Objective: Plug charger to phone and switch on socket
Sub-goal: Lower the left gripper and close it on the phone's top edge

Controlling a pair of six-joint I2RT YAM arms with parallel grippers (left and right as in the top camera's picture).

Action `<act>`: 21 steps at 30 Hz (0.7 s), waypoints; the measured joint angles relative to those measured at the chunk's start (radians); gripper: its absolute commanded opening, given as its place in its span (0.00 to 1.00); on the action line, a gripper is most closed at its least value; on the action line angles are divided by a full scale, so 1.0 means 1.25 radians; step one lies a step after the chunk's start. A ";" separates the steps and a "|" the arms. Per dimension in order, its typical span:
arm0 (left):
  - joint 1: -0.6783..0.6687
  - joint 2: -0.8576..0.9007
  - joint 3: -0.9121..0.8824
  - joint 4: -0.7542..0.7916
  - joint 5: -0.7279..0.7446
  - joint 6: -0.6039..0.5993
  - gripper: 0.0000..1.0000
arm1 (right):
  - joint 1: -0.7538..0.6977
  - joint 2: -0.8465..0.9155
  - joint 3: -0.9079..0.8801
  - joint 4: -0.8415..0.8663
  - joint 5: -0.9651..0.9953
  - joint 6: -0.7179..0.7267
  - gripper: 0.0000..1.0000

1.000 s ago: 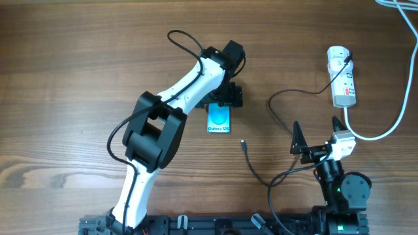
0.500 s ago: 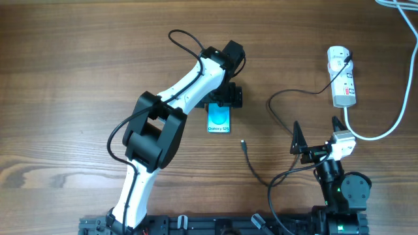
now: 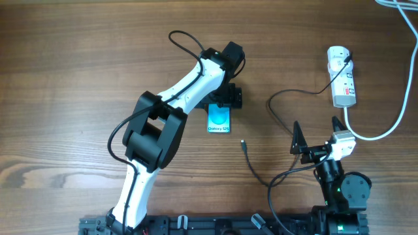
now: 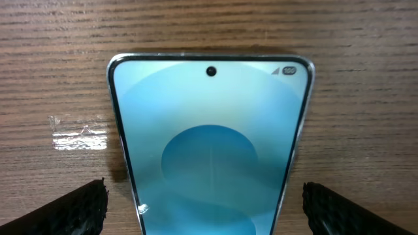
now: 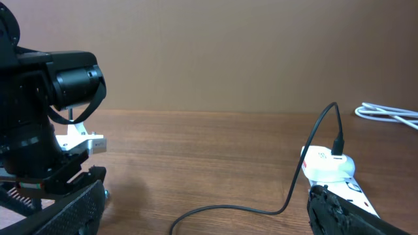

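No change: the left tool [image 4: 204,196] stays spread astride the phone [image 4: 209,117], and the right tool [image 3: 318,136] stays spread and idle. The charger [image 3: 243,145] remains unplugged.

The overhead camera looks straight down on the wooden table [image 3: 65,52] from well above, with my two bases at its lower edge, so both my arms fit in one frame. My left wrist camera faces down at the tabletop from very near. The phone [image 4: 209,150] fills most of its view, and my left fingertips [image 4: 75,209] sit in the bottom corners. Overhead shows the same phone [image 3: 219,120], small. My right wrist camera sits low and looks level across the table toward a plain wall, my right fingertips [image 5: 72,212] at its bottom edge. It shares the socket [image 5: 330,164] and my left arm [image 5: 46,111] with the overhead view, where the socket [image 3: 342,77] lies far right and the left arm [image 3: 189,85] is mid-frame.
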 measured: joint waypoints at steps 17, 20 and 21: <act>-0.006 0.016 0.000 0.000 -0.013 0.000 1.00 | 0.000 0.000 0.000 0.000 0.000 0.000 1.00; -0.008 0.016 0.000 0.001 -0.016 -0.001 1.00 | 0.000 0.000 0.000 0.000 0.000 0.000 1.00; -0.009 0.016 0.000 0.002 -0.017 -0.001 1.00 | 0.000 0.000 0.000 0.000 0.000 0.000 1.00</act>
